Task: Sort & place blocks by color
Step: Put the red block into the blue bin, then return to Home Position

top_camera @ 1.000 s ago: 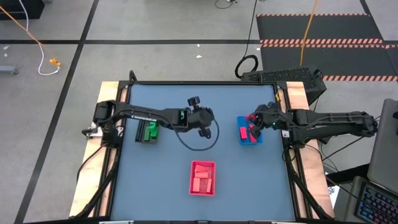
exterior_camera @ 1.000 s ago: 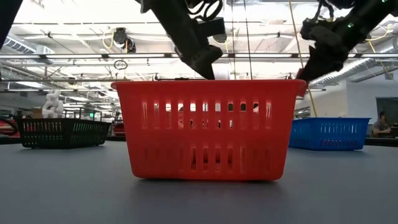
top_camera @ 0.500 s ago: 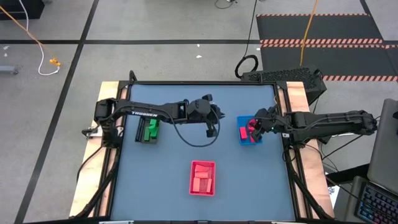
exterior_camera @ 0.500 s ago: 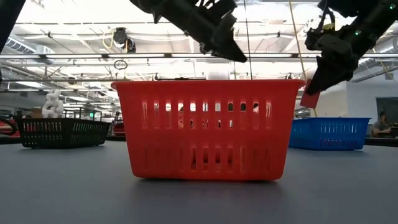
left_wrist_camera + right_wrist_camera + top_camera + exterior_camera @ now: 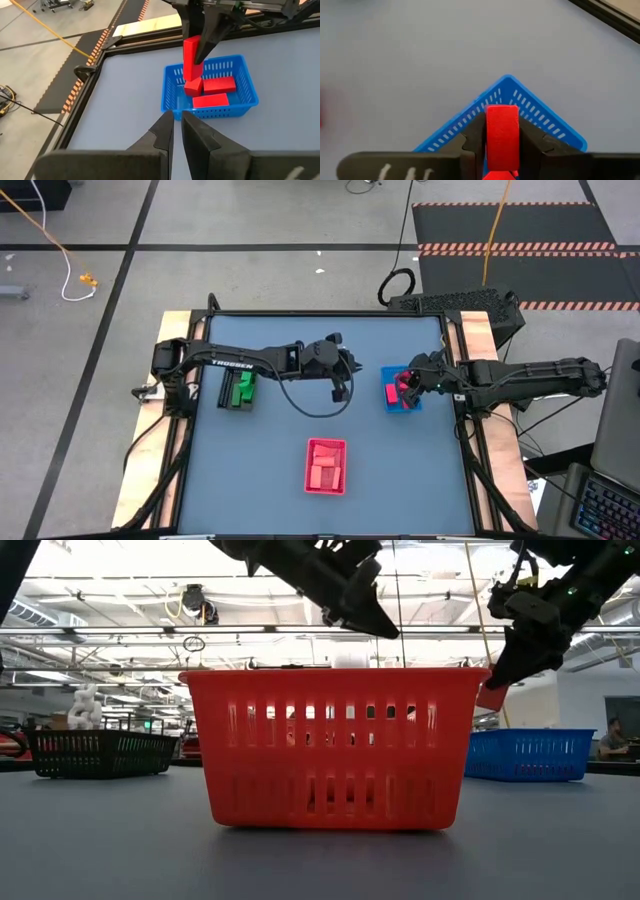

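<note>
A red block [image 5: 191,52] hangs upright right over the blue tray [image 5: 249,75], pinched between the right gripper's [image 5: 200,50] fingers, three more red ones lying inside, while the left gripper [image 5: 172,131] hovers mid-table, fingers together, holding nothing.

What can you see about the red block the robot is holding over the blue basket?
The red block is a smooth, plain rectangle that looks like plastic. It hangs upright between the right gripper's two dark fingers, which press on its sides. It sits above the blue basket, over one end. Its lower end is right by another red block lying inside; whether they touch is unclear. Two more red blocks lie flat in there.
</note>
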